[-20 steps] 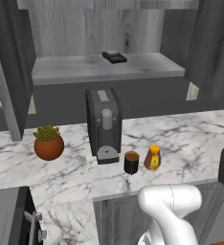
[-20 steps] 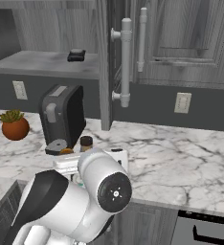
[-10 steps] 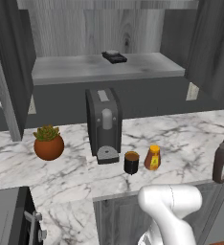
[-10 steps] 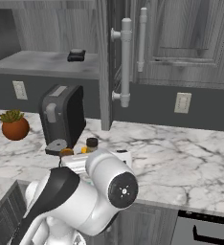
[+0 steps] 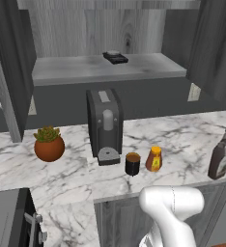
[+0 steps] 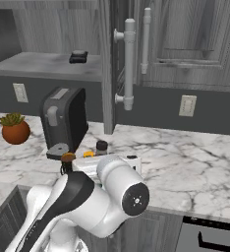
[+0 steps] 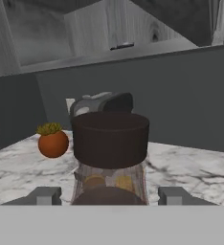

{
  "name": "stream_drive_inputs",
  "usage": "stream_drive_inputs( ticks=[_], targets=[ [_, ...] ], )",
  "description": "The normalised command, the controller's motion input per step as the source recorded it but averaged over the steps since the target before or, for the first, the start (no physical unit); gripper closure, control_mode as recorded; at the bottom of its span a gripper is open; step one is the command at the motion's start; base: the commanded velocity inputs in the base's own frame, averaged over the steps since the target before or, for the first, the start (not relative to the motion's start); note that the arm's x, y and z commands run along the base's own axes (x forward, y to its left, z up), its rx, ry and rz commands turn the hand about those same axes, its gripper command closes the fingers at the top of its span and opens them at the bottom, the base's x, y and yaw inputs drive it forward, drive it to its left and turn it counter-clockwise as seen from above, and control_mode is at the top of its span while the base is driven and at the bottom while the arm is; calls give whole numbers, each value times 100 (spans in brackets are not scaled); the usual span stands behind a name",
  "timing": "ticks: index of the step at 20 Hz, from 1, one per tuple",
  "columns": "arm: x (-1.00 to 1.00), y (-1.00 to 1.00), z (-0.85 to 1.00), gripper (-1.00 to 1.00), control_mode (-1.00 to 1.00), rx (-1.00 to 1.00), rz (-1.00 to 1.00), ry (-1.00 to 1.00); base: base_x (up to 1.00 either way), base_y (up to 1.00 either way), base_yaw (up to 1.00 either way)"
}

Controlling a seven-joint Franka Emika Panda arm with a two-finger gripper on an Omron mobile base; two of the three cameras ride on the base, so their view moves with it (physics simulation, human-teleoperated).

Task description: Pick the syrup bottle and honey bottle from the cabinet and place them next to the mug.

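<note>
Syrup [image 5: 220, 159]: 3 o'clock of honey [image 5: 154, 159], label unreadable.
Gripper [image 7: 109, 197]: clasping syrup.
Mug [image 5: 133, 164]: beside honey.

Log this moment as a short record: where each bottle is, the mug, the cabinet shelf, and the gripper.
syrup bottle: held upright at the right end of the counter, apart from the mug
honey bottle: standing on the counter just right of the mug
mug: in front of the coffee machine
cabinet: shelf holds a small dark object
gripper: fingers either side of the syrup bottle
</note>
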Motion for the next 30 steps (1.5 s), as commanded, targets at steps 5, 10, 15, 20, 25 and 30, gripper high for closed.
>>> stream_drive_inputs(
  ticks=[5, 10, 15, 20, 25, 30],
  targets=[
    [24, -4, -14, 100, -100, 0, 0, -1, 0, 0, 0],
    [32, 0, -13, 100, -100, 0, 0, 0, 0, 0, 0],
    [35, 0, -12, 100, -100, 0, 0, 0, 0, 0, 0],
    [28, 0, -13, 100, -100, 0, 0, 0, 0, 0, 0],
    [23, 0, -14, 100, -100, 0, 0, 0, 0, 0, 0],
    [34, 0, -4, 100, -100, 0, 5, 0, 0, 0, 0]
  ],
)
